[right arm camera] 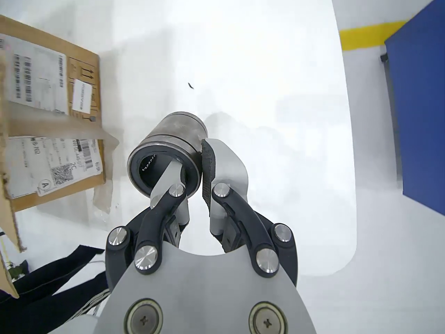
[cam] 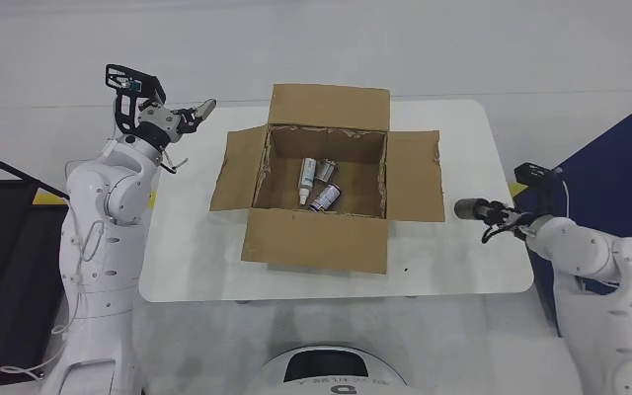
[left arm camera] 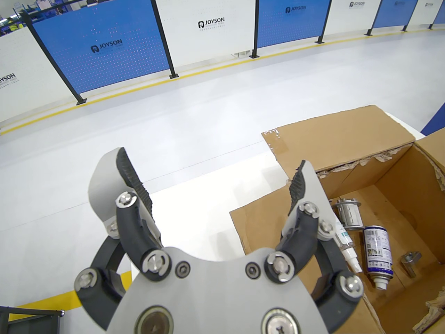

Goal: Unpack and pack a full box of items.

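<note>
1. Box. A cardboard box (cam: 316, 242) stands at the middle of the white table (cam: 197, 267) with all four flaps folded outward.

2. Contents. On the box floor lie a white tube (cam: 307, 180), a spray can (cam: 325, 197) just beside it, and a flanged metal part (cam: 327, 171) toward the far wall. The left wrist view adds a small metal fitting (left arm camera: 410, 262) on the far side of the spray can from the tube.

3. Left arm. The left gripper (cam: 200, 111) hangs near the table's far left corner, apart from the box's left flap. Its jaws stand wide apart with nothing between them (the ribbed pads (left arm camera: 134, 182) are bare).

4. Right arm. The right gripper (right arm camera: 193, 165) sits over the table's right side, outside the box and near its right flap. Its jaws are clamped on the wall of a hollow metal cylinder (right arm camera: 170, 147): one finger goes into the bore, the other presses on the outside. Whether the cylinder touches the table cannot be told.
</note>
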`<action>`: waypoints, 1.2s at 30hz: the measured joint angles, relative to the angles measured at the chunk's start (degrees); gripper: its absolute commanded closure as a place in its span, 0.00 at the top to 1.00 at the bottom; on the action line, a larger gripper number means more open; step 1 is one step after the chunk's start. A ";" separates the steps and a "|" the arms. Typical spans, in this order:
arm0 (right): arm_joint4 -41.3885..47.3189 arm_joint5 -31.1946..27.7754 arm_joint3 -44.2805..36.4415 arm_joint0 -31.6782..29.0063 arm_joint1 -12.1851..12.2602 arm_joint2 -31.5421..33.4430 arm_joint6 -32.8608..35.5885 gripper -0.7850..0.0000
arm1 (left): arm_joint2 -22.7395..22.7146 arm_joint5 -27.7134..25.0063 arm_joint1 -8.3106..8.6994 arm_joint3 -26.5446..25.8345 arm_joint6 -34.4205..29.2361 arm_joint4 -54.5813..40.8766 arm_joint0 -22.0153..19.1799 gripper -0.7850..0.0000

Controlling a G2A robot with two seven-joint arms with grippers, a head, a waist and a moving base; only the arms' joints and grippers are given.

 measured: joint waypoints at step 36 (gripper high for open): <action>-4.34 5.06 13.64 14.40 1.18 -10.47 13.92 1.00 | 0.00 0.00 0.00 0.00 0.00 0.00 0.00 1.00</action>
